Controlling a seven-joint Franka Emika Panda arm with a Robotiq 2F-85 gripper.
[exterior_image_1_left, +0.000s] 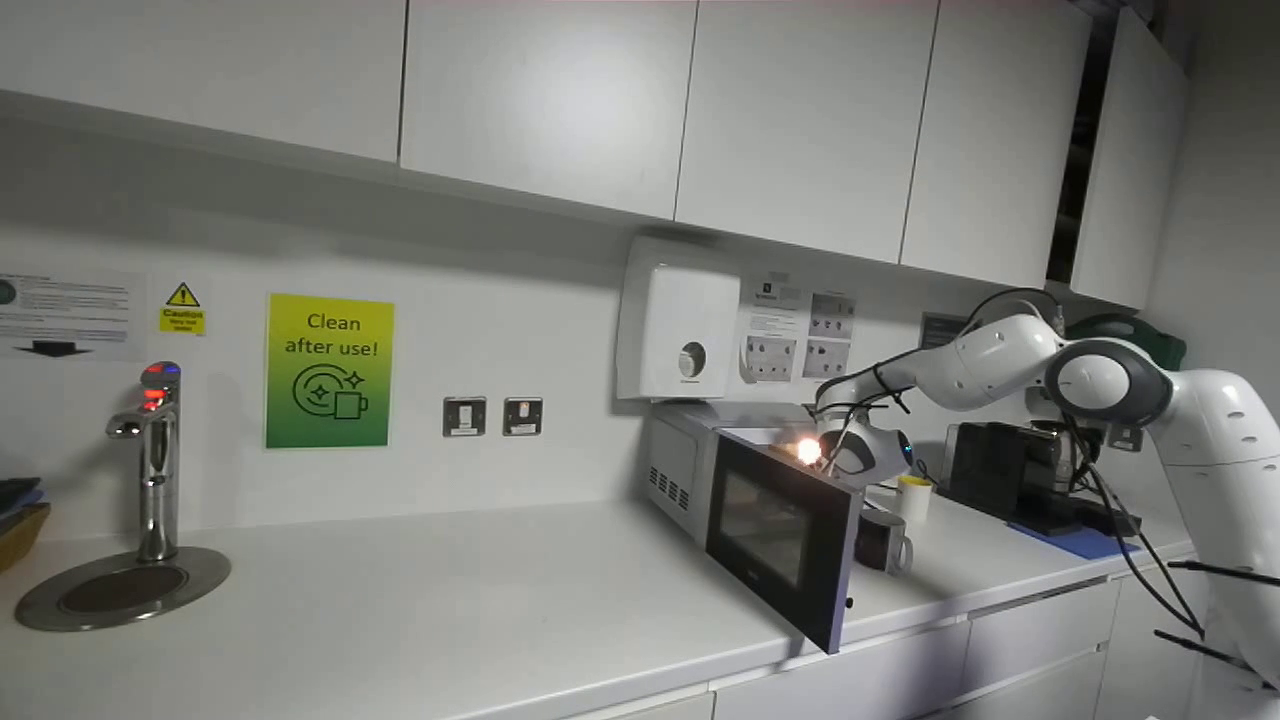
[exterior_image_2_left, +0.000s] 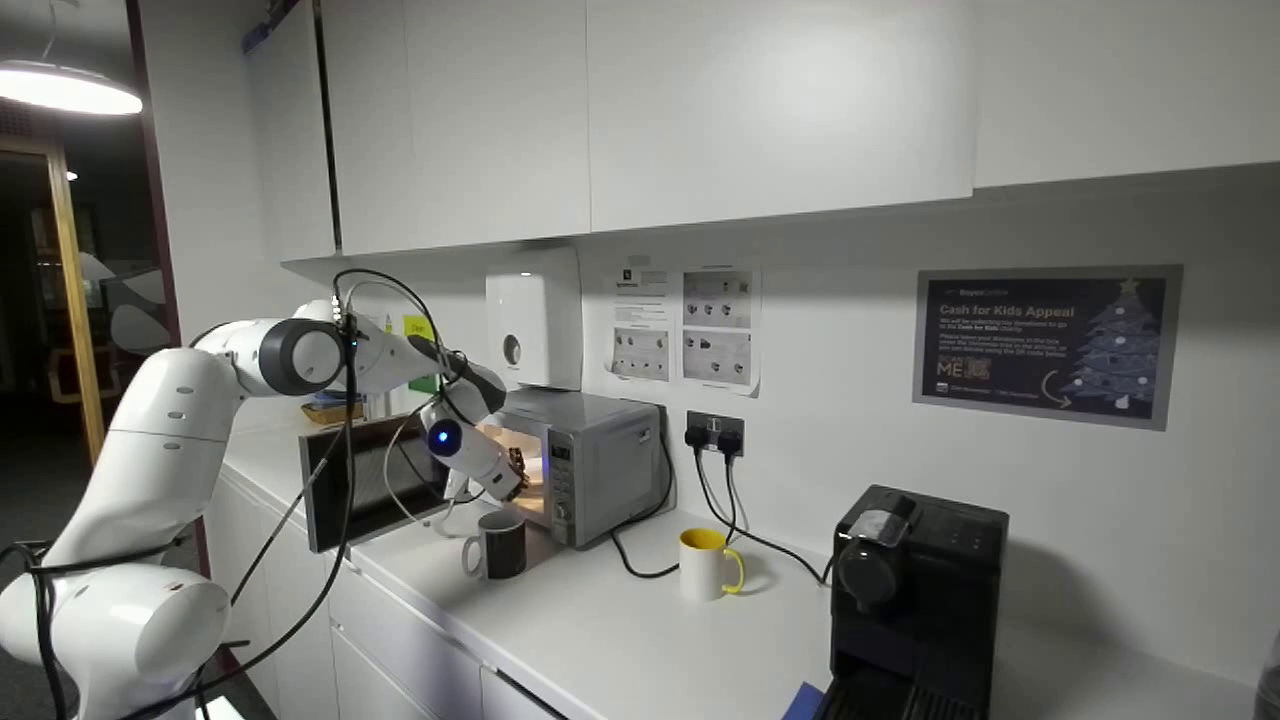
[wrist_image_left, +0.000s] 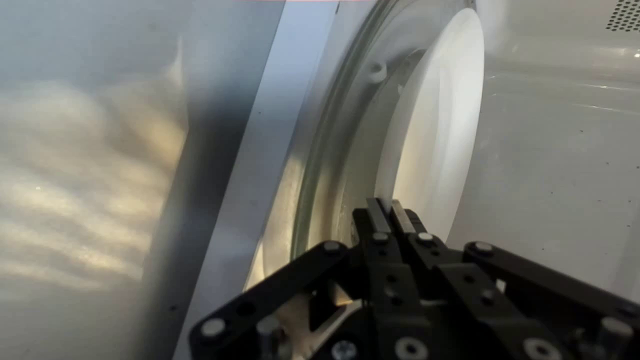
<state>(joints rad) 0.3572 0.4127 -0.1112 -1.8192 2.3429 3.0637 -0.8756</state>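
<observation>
Together, the jaws pinch the edge of a tipped white plate (wrist_image_left: 442, 127) inside the microwave (exterior_image_2_left: 612, 468), with the door (exterior_image_1_left: 775, 535) open.

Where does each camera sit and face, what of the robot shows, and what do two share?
In an exterior view: on the tap side of the microwave, facing the outside of the open door; arm at frame right.
In an exterior view: on the coffee machine side, facing the control panel; arm at frame left.
Wrist view: mounted behind the gripper, looking into the microwave at the white plate pinched by its rim; no other robot part shows.
Both exterior views share arm, microwave, dark mug and yellow-lined mug.
</observation>
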